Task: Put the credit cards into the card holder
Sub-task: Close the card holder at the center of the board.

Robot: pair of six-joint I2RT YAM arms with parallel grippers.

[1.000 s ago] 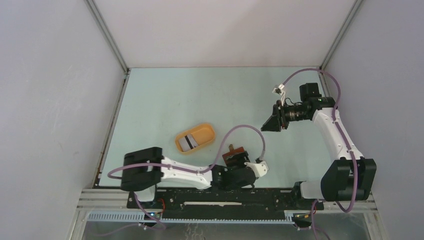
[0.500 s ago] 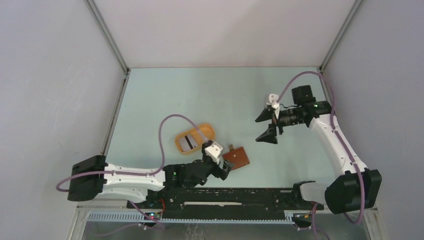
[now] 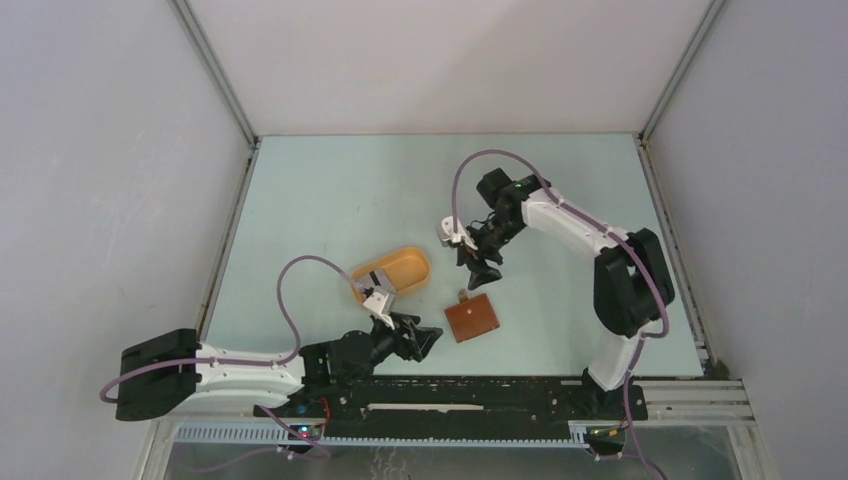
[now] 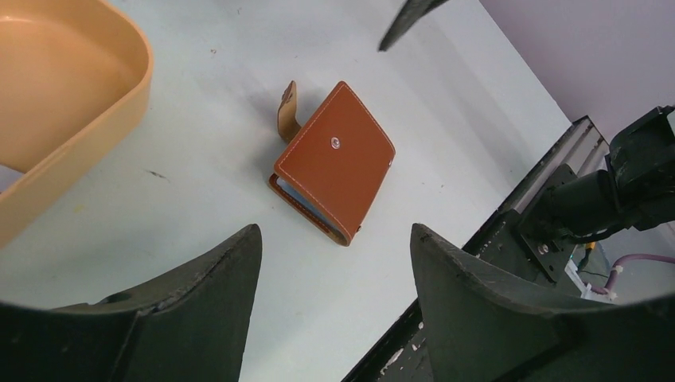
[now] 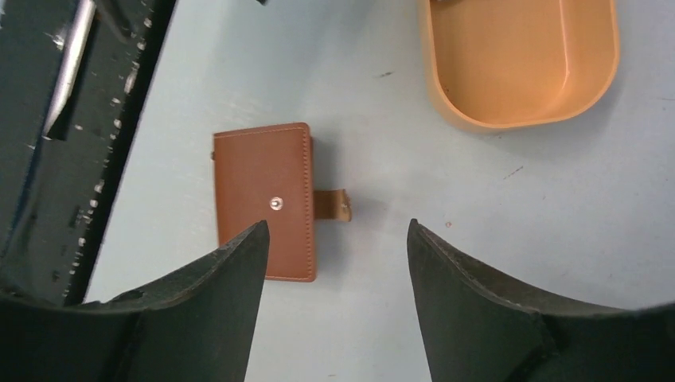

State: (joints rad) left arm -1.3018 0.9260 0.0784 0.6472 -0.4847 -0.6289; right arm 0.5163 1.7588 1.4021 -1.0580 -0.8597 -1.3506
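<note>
**Risks.** The holder (image 4: 334, 163) is shut, so no card can be put in until it is opened. Because it is thin and flat on the surface (image 3: 330, 190), it is judged likely to be slid rather than lifted if one finger lands first. The rail (image 3: 520, 383) lies close at its 6 o'clock. Both hands are aimed at the holder, so a clash of fingers is possible. A grey card with a black stripe can be made out at the tray's left end. The part of the tray (image 4: 103, 119) floor seen from the right wrist looks bare.

**Hands.** The left hand (image 3: 425, 338), at the holder's 8 o'clock, is spread wide and nothing is held. The right hand (image 3: 478, 268), at its 12 o'clock, is likewise wide and empty.

**Holder.** Reddish-brown with pale stitching and a metal stud on the top face. The strap is unsnapped and sticks out. A pale blue edge is seen along one side. It lies at the tray's 4 o'clock, apart from it.
</note>
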